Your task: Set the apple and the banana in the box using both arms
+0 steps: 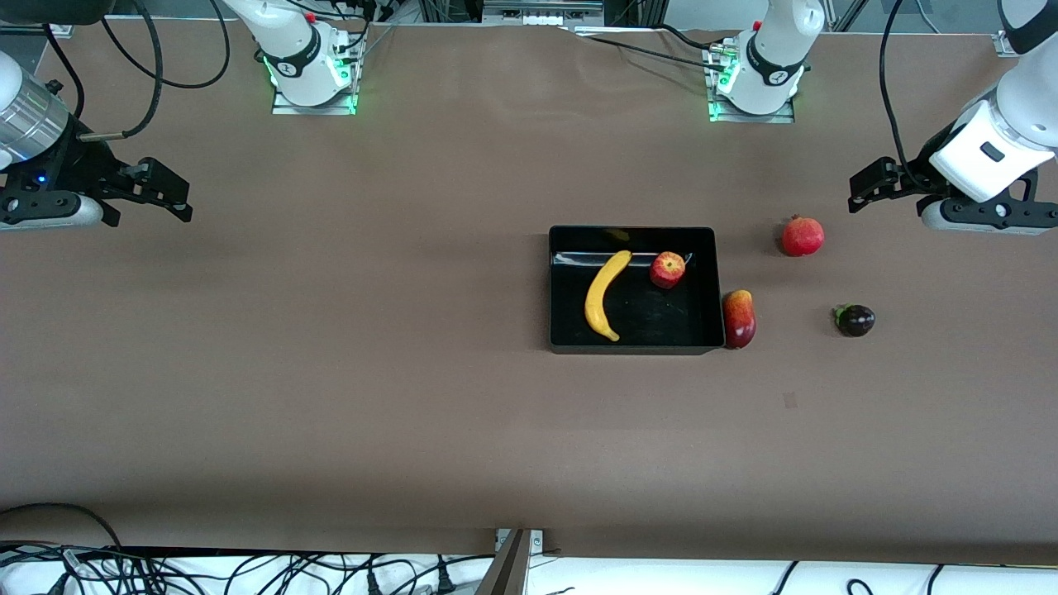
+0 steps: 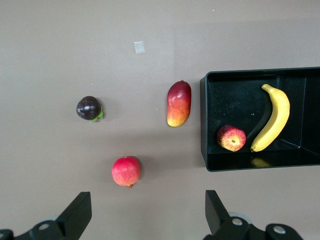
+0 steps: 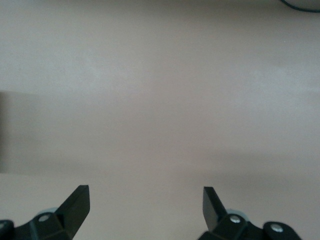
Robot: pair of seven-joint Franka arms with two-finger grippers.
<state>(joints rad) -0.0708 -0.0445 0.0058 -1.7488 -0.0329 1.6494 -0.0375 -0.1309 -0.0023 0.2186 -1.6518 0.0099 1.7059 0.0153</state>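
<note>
The black box (image 1: 711, 285) sits mid-table, toward the left arm's end. The yellow banana (image 1: 604, 294) and the red apple (image 1: 667, 269) lie inside it; they also show in the left wrist view, the banana (image 2: 274, 118) and the apple (image 2: 231, 138) in the box (image 2: 204, 125). My left gripper (image 1: 868, 183) is open and empty, up over the table at the left arm's end; its jaws stand wide apart in its wrist view (image 2: 148, 212). My right gripper (image 1: 165, 192) is open and empty over bare table at the right arm's end (image 3: 146, 207).
A red-yellow mango (image 1: 739, 318) lies against the box's wall toward the left arm's end. A plain red crowned fruit (image 1: 803, 236) and a dark purple fruit (image 1: 855, 320) lie on the brown table between the box and the left gripper. Cables run along the table's near edge.
</note>
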